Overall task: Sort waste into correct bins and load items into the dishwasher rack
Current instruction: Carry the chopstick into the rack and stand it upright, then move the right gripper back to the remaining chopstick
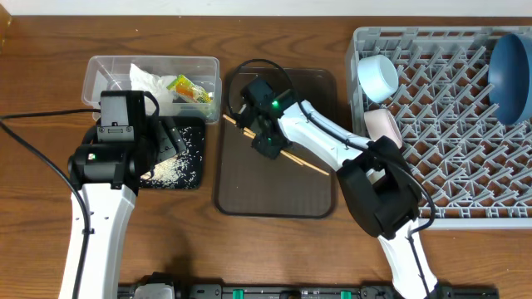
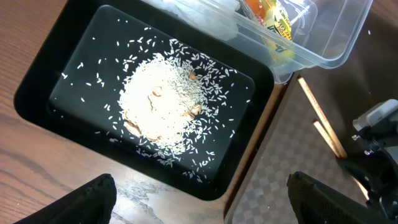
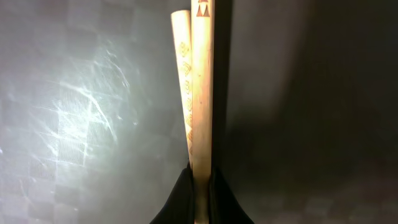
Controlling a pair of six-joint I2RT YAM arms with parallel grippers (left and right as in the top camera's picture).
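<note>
Two wooden chopsticks [image 3: 200, 93] lie side by side on the dark brown serving tray [image 1: 278, 187], and my right gripper [image 3: 200, 186] is shut, its fingertips right at them. Overhead, the right gripper [image 1: 264, 137] sits over the tray's upper left, the chopsticks [image 1: 309, 164] running out toward the lower right. My left gripper [image 2: 199, 205] hangs open and empty over the near edge of the black tray [image 2: 37, 81], which holds rice grains [image 2: 161, 106]. The clear tub [image 1: 104, 66] holds white tissue [image 1: 145, 80] and the snack wrapper [image 1: 189, 89].
The grey dishwasher rack [image 1: 449, 149] fills the right side, with a white bowl [image 1: 378, 76] and a pale cup [image 1: 382, 124] at its left and the dark blue dish [image 1: 511, 75] at its far right. The clear tub [image 2: 323, 43] adjoins the black tray's far side.
</note>
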